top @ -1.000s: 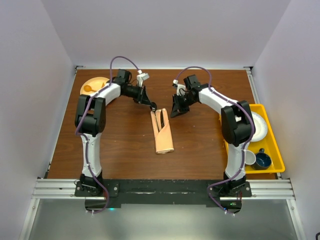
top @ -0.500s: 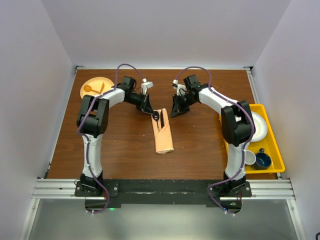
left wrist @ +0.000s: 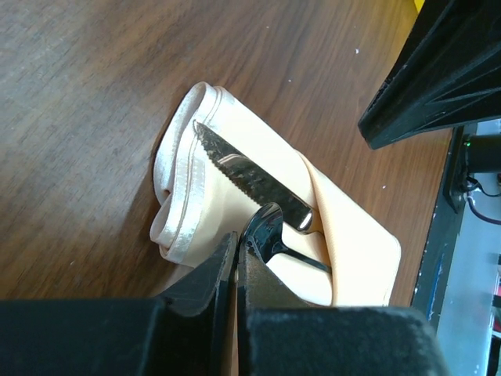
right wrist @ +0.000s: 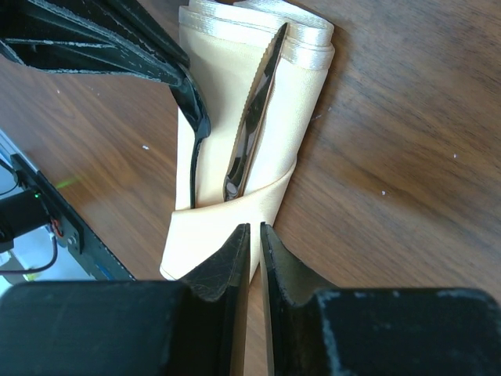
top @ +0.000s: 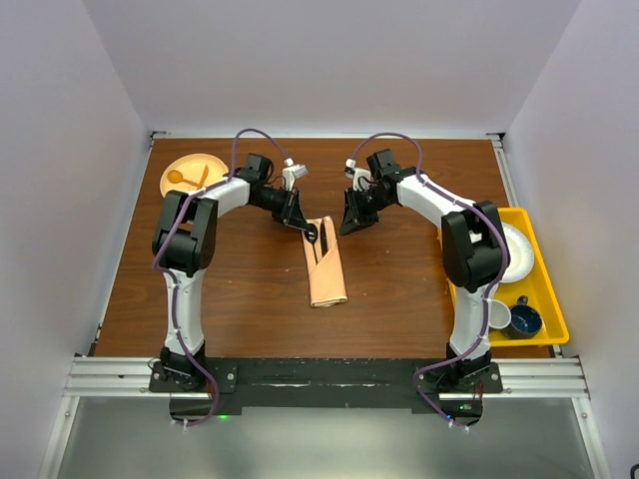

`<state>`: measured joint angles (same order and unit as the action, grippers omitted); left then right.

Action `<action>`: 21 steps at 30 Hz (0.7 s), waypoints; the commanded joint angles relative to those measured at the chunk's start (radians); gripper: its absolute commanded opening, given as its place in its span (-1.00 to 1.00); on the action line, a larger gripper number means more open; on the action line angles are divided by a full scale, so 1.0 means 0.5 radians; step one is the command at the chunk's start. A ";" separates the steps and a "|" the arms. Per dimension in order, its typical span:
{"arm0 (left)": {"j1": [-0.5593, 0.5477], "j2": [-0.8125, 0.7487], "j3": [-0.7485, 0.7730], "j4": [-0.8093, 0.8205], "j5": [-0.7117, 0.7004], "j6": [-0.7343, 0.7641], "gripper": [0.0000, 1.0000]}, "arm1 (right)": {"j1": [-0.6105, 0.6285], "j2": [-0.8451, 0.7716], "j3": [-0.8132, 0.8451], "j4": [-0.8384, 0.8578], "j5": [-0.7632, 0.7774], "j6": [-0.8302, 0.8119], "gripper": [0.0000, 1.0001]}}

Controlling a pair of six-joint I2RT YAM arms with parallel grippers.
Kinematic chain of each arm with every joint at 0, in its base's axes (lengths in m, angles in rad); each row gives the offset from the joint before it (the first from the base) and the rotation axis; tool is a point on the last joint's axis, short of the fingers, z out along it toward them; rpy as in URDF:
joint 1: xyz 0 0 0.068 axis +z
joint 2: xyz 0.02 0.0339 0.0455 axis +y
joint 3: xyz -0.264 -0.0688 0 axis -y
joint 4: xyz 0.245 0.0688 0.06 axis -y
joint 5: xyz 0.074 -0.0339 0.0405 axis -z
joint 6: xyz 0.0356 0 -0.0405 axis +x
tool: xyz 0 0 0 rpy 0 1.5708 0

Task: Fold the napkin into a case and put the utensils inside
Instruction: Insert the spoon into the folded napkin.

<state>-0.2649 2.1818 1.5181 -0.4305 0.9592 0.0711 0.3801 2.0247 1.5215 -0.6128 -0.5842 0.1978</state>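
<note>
Two dark pieces sat tucked in the case (top: 326,274), a serrated knife (left wrist: 250,178) and a spoon (left wrist: 264,227), their handles hidden under its diagonal fold while the blade and bowl stuck out toward the far end. The case lay flat near the middle of the table (top: 250,289), long axis running roughly away from the arm bases, its far end between the two grippers. The left gripper (top: 309,230) had its fingers pinched almost together on the bowl end of the spoon at the case's far left corner; in its wrist view the left gripper (left wrist: 236,235) showed only a hairline between the fingers, with the bowl's edge right at the tips. The spoon (right wrist: 196,133) ran along the left edge of the case (right wrist: 223,66), and the knife (right wrist: 252,129) lay just beside it, toward the middle. The right gripper (top: 348,228) hung just beside the far right corner of the case; from its wrist the right gripper (right wrist: 255,229) showed a thin slit between the fingers with nothing in it. A round plate (top: 190,162) with an orange spoon and fork sat in the far left corner. A yellow tray (top: 547,289) of dishes stood at the right edge.
</note>
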 commanded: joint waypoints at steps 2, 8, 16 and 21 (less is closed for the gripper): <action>-0.001 -0.105 0.065 0.014 -0.047 0.008 -0.53 | 0.004 -0.046 0.049 0.011 0.018 0.009 -0.67; -0.001 -0.173 0.164 -0.035 -0.081 0.030 -0.21 | 0.004 -0.058 0.080 0.011 0.003 0.003 -0.63; 0.002 -0.283 0.427 -0.133 -0.139 0.017 -0.07 | -0.002 -0.086 0.255 -0.020 -0.053 -0.098 -0.53; -0.001 -0.455 0.312 -0.243 -0.433 0.100 -0.24 | -0.012 -0.141 0.325 -0.084 0.048 -0.217 -0.52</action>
<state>-0.2642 2.0617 1.6981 -0.4931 0.8509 0.0769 0.3794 2.0239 1.6344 -0.6258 -0.5922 0.1558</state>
